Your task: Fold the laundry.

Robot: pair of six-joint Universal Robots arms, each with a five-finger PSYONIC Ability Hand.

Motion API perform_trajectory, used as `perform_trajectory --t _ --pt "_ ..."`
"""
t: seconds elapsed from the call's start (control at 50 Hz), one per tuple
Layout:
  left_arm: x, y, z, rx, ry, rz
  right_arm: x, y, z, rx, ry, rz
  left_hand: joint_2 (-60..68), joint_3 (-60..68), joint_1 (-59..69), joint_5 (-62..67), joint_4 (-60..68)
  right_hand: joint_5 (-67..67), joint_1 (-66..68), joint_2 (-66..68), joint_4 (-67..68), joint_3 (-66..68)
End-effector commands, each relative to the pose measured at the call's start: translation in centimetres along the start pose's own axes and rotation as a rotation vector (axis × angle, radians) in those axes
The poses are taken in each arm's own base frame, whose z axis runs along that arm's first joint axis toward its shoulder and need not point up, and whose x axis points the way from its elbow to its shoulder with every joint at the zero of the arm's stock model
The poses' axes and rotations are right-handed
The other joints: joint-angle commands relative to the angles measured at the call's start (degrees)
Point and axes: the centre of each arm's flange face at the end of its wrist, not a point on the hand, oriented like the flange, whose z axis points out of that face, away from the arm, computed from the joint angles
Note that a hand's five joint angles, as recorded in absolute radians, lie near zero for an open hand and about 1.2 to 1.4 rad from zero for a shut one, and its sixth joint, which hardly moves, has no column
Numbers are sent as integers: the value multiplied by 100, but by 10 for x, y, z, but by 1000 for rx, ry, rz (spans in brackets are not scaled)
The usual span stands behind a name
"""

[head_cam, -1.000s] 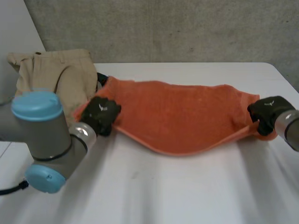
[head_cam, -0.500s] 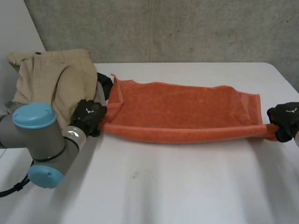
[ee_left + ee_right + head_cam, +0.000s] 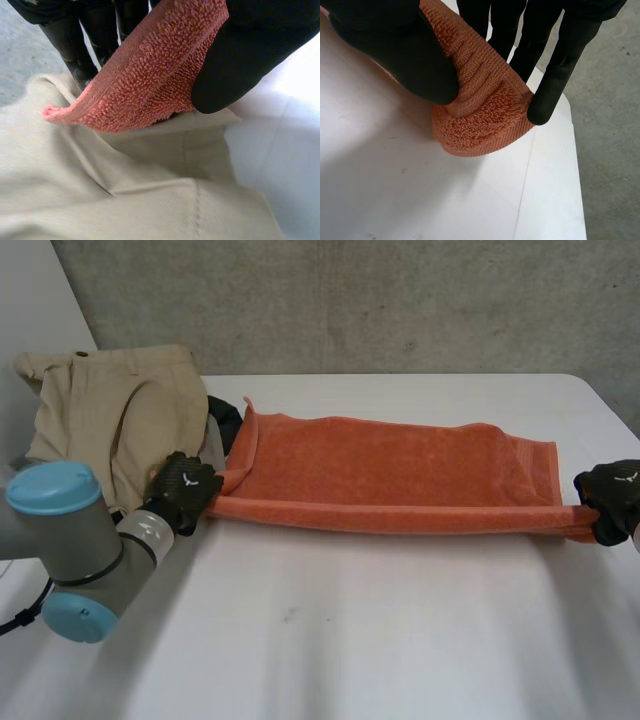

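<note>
An orange towel (image 3: 385, 475) lies stretched across the white table (image 3: 350, 630), its near edge pulled taut between my two hands. My left hand (image 3: 186, 488) pinches the towel's near left corner (image 3: 145, 75) between thumb and fingers, beside the beige trousers (image 3: 125, 190). At the table's right side my right hand (image 3: 610, 500) pinches the near right corner (image 3: 485, 112), thumb on top and fingers behind. The towel's far edge rests flat on the table.
Beige trousers (image 3: 115, 415) are heaped at the back left of the table, with a dark item (image 3: 225, 418) between them and the towel. The table's right edge (image 3: 572, 165) runs close beside my right hand. A grey wall stands behind.
Both hands moved apart and drew the sagging near edge of the towel straight and taut. My left hand shifted left towards the trousers, my right hand towards the table's right edge.
</note>
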Motion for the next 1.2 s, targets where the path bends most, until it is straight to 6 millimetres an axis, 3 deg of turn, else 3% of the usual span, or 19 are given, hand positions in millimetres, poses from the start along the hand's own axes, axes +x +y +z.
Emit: perform_trajectory --t 0.02,0.16,0.2,0.28,0.36,0.52,0.6,0.64,0.66,0.68,0.7,0.72,0.76,0.8,0.9,0.96,1.08,1.16,1.2 --pt "-18 -43 -59 25 -24 7 13 -19 -26 1 18 -98 1158 1267 1432 1340 1111 1199 1565 1253 1117 1159" --pt "-11 -64 -140 -93 107 -26 36 -6 -75 -226 -37 -342 1158 1267 1432 1340 1111 1199 1565 1253 1117 1159" --pt "-4 -59 -151 -149 159 -41 38 1 -88 -284 -72 -398 1158 1267 1432 1340 1111 1199 1565 1253 1117 1159" --pt "9 -52 -165 -241 256 -69 38 11 -89 -308 -88 -415 1158 1267 1432 1340 1111 1199 1565 1253 1117 1159" --pt "10 -48 -154 -243 258 -74 37 17 -82 -294 -80 -392 1158 1267 1432 1340 1111 1199 1565 1253 1117 1159" --pt "3 -47 -79 -176 207 -132 48 20 -28 -216 1 -321 1158 1267 1432 1340 1111 1199 1565 1253 1117 1159" --pt "-10 -73 -37 -84 128 -91 61 -10 8 -111 125 -313 1158 1267 1432 1340 1111 1199 1565 1253 1117 1159" --pt "-32 -101 -17 -12 6 -67 71 -28 17 -61 200 -306 1158 1267 1432 1340 1111 1199 1565 1253 1117 1159" --pt "-47 -117 -11 31 -63 -62 92 -65 22 53 334 -275 1158 1267 1432 1340 1111 1199 1565 1253 1117 1159" --pt "-69 -143 -6 108 -163 -65 95 -71 22 72 353 -268 1158 1267 1432 1340 1111 1199 1565 1253 1117 1159" --pt "-81 -157 -5 156 -213 -66 112 -100 21 177 444 -224 1158 1267 1432 1340 1111 1199 1565 1253 1117 1159" --pt "-105 -186 -4 270 -314 -64 121 -115 19 237 486 -198 1158 1267 1432 1340 1111 1199 1565 1253 1117 1159" --pt "-126 -209 -6 373 -403 -68 137 -141 13 360 551 -132 1158 1267 1432 1340 1111 1199 1565 1253 1117 1159" --pt "-144 -236 -11 504 -488 -81 147 -158 8 444 587 -82 1158 1267 1432 1340 1111 1199 1565 1253 1117 1159" --pt "-163 -259 -21 647 -579 -122 164 -181 -2 562 618 23 1158 1267 1432 1340 1111 1199 1565 1253 1117 1159" --pt "-160 -254 -19 623 -565 -127 162 -179 -2 551 598 39 1158 1267 1432 1340 1111 1199 1565 1253 1117 1159" --pt "-128 -211 -4 470 -456 -128 146 -162 7 466 492 25 1158 1267 1432 1340 1111 1199 1565 1253 1117 1159" --pt "-104 -180 2 376 -385 -135 129 -141 19 391 396 15 1158 1267 1432 1340 1111 1199 1565 1253 1117 1159" --pt "-85 -160 4 314 -333 -140 112 -118 34 318 316 -4 1158 1267 1432 1340 1111 1199 1565 1253 1117 1159"
